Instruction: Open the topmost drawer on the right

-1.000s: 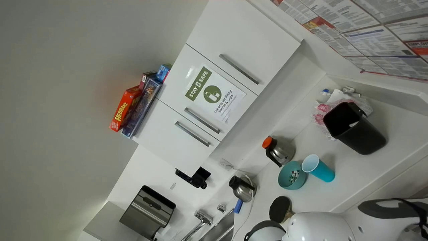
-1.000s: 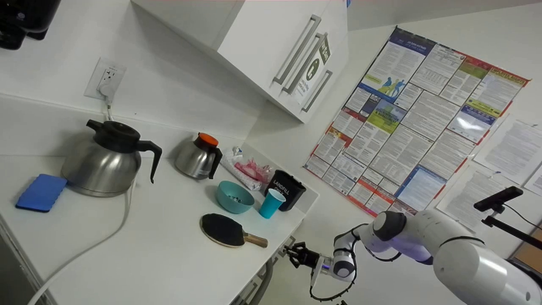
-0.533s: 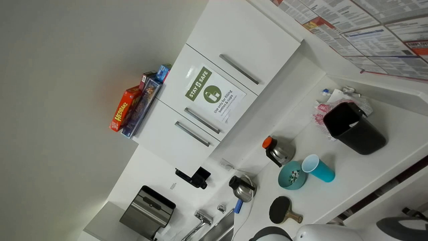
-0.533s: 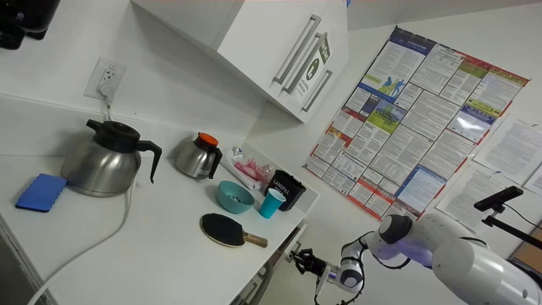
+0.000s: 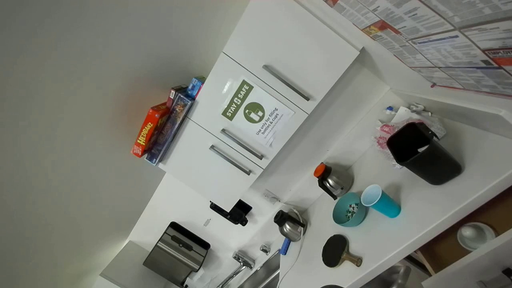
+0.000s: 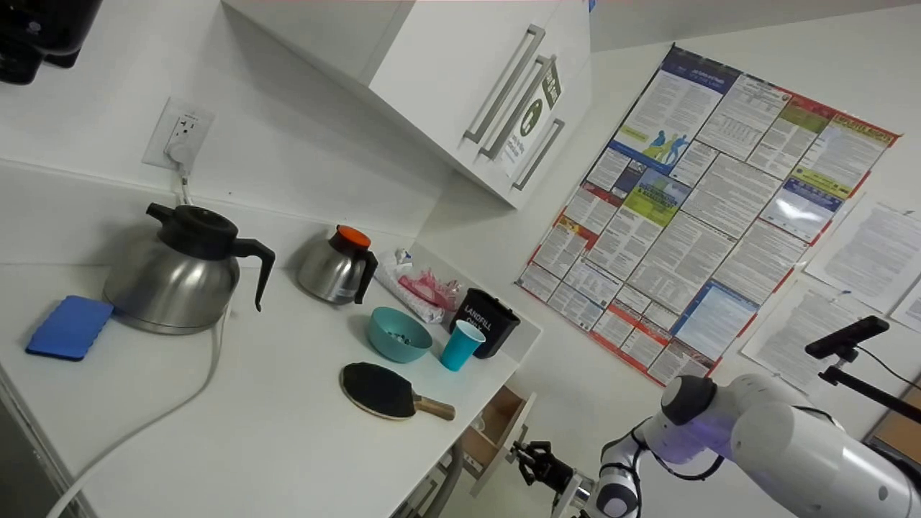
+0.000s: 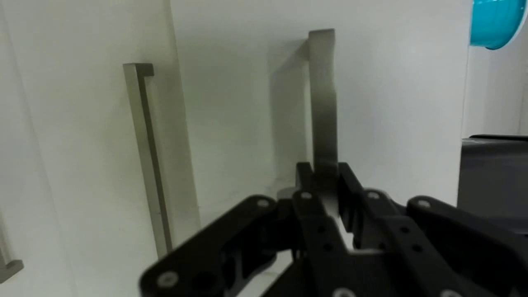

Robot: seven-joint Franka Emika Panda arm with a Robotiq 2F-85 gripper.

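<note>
The top right drawer [image 6: 498, 459] is pulled out from under the counter, and its brown wooden inside shows in both exterior views. A pale round bowl [image 5: 476, 236] lies in it. Its white front [image 5: 476, 262] is partly cut off at that frame's lower right. In the wrist view, the drawer's grey bar handle [image 7: 323, 99] runs between my black fingertips [image 7: 324, 171], near its lower visible part. The gripper [image 6: 515, 449] is shut on the handle and stands in front of the drawer. The handle's lower end is hidden behind the fingers.
A lower handle [image 7: 146, 156] sits left of the held one in the wrist view. On the counter [image 6: 273, 446] stand a blue cup [image 6: 463, 345], a teal bowl [image 6: 398, 336], a black bin [image 6: 486, 324], a paddle [image 6: 381, 391] and metal jugs [image 6: 176, 280].
The drawer has gone from closed, to a narrow gap, to clearly open with its inside showing. The gripper and arm have moved back from the counter with the handle.
</note>
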